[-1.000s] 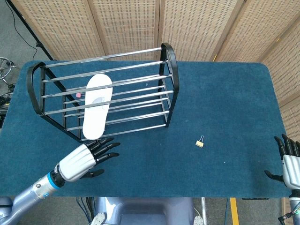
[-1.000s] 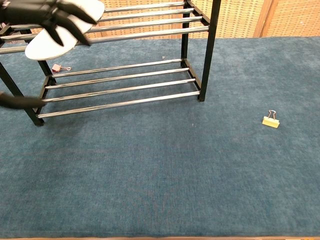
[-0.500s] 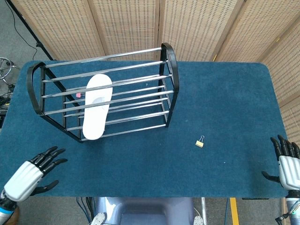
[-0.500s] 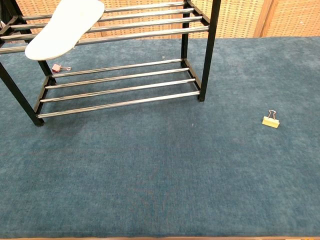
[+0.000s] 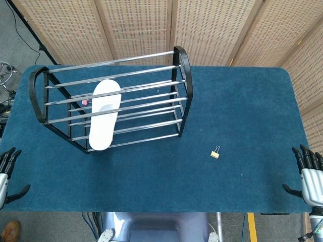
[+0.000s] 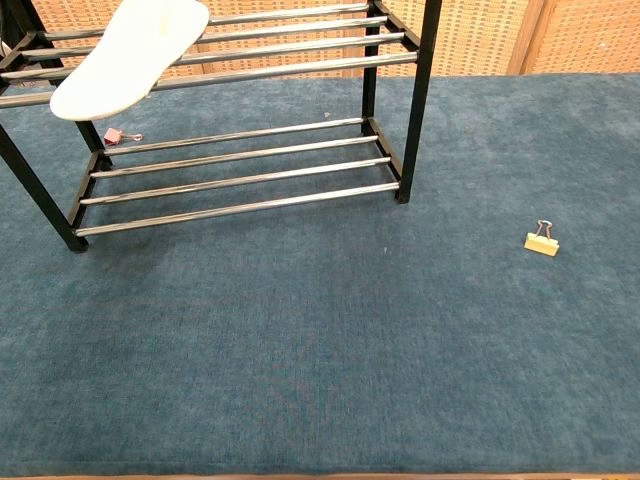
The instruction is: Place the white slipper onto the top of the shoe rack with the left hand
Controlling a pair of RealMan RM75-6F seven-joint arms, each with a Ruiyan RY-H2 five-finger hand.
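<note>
The white slipper [image 5: 104, 114] lies across the top bars of the black and chrome shoe rack [image 5: 182, 70], toe end overhanging the front rail. The chest view shows the slipper [image 6: 128, 57] resting on the rack's top tier [image 6: 290, 68]. My left hand [image 5: 5, 173] is at the far left edge of the head view, off the table's near-left corner, fingers spread and holding nothing, well away from the slipper. My right hand [image 5: 309, 175] sits at the near-right table edge, fingers apart and empty. Neither hand appears in the chest view.
A small yellow binder clip [image 5: 215, 153] lies on the blue table [image 5: 242, 111] right of the rack, also the binder clip [image 6: 541, 241] in the chest view. A pink clip [image 6: 118, 135] sits under the rack. Wicker screens stand behind.
My left hand let go of the slipper's toe end and withdrew down and left to the table's near-left corner. The slipper stays on the rack. The right hand barely shifted.
</note>
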